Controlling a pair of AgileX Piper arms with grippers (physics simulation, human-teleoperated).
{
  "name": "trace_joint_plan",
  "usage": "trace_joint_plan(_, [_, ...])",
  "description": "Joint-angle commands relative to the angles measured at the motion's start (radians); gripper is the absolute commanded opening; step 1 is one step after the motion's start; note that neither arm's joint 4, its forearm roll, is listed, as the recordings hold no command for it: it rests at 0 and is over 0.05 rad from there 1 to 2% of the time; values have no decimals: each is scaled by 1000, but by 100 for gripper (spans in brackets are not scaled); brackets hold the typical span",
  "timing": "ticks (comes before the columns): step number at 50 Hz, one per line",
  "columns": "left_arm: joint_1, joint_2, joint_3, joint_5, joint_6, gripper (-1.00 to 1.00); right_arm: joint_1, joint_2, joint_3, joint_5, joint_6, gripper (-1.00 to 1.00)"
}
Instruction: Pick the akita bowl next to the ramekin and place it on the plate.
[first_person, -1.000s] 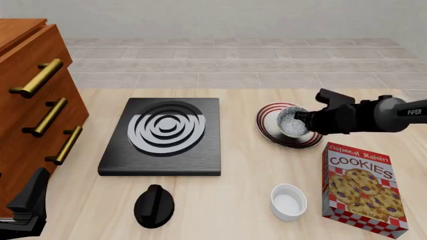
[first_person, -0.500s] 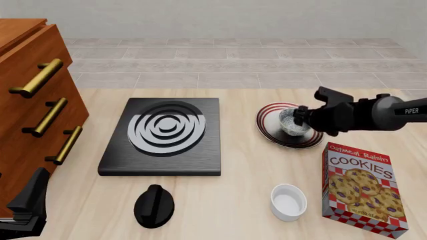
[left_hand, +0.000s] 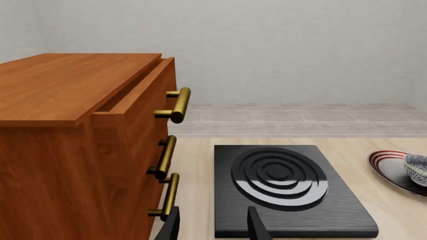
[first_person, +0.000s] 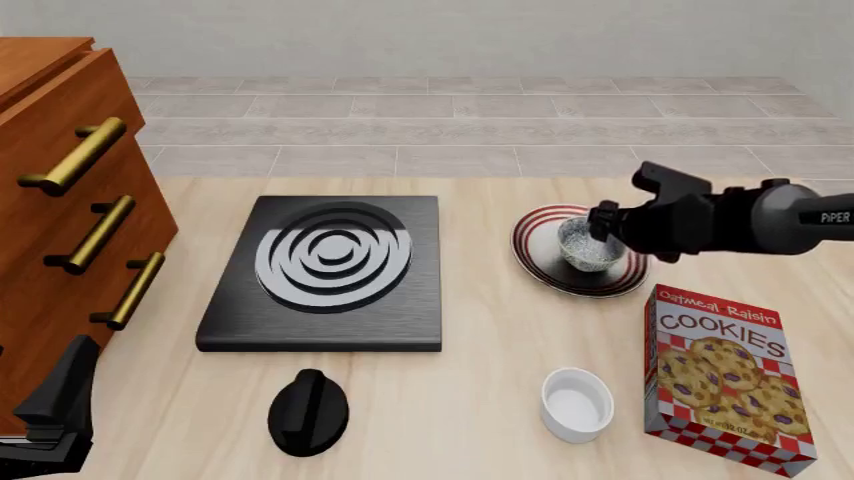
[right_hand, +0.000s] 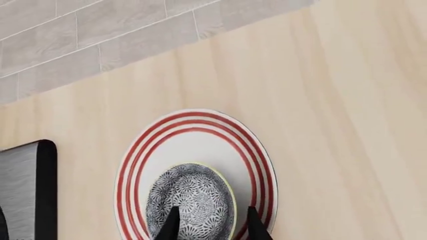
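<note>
Now the right pincer (first_person: 603, 222) sits right over the akita bowl (first_person: 587, 243), and the bowl rests inside the ringed plate (first_person: 539, 268), directly beneath the fingertips. In the right wrist view the two fingers (right_hand: 171, 225) frame the bowl's near rim with a narrow gap between them; whether they grip that rim or have just let go, I cannot tell. The bowl looks upright and seated on the plate's flat centre, which is where the task wants it, so I judge the placing as good as done. Off to the pincer's near side stands the ramekin (first_person: 577, 402), well apart, beside the cookie box (first_person: 727, 378). The left pincer (left_hand: 212, 227) idles by the drawer unit (left_hand: 87, 145), fingers parted and holding nothing, out of the way.
</note>
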Motion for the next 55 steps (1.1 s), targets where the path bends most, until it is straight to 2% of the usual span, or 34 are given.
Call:
trace_joint_plan(1, [0,0,0,0,0,100,-1,-28,0,13,1,100])
trace_joint_plan(55, [0,0,0,0,0,100,0,-229,79,73,17,100])
